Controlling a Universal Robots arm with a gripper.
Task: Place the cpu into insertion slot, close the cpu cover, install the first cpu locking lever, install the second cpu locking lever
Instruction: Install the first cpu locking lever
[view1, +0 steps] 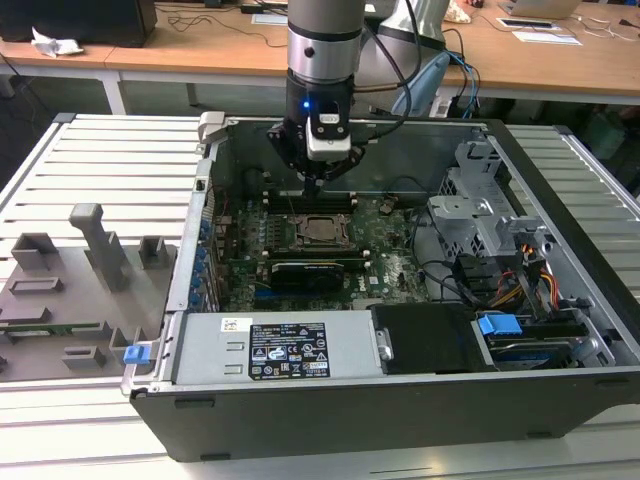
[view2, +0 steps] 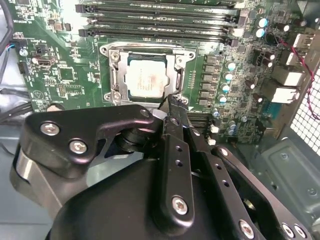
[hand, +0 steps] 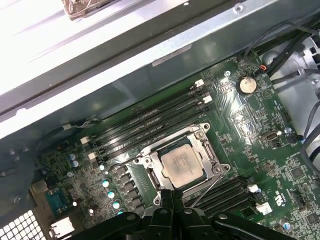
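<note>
The slatted metal table (view1: 100, 150) carries an open computer case (view1: 350, 400), lying on its side with the inside facing up. Just beside it, at the exterior view's left, a grey parts holder (view1: 60, 290) rests on the table. The green motherboard (view1: 395, 265) covers the case floor, and its long black memory slots (hand: 145, 125) run along both sides of the socket.

My arm reaches down into the case, and my claw (view1: 313, 182) hangs just over the board at the socket's edge. In both wrist views my claw's tips (view2: 171, 102) (hand: 173, 194) are clenched together with nothing between them, right above the socket's rim. I cannot tell whether they touch it.

The insertion slot (hand: 202, 131) sits in the middle of the board. The cpu cover (hand: 156, 170) lies flat on it, its frame closed around the chip. The cpu (view2: 146, 77) (hand: 182, 165) is seated in the slot, silvery face up, showing through the cover's window. A thin lever rod (hand: 207, 189) runs along the socket near my claw's tips; whether it is latched I cannot tell.
</note>
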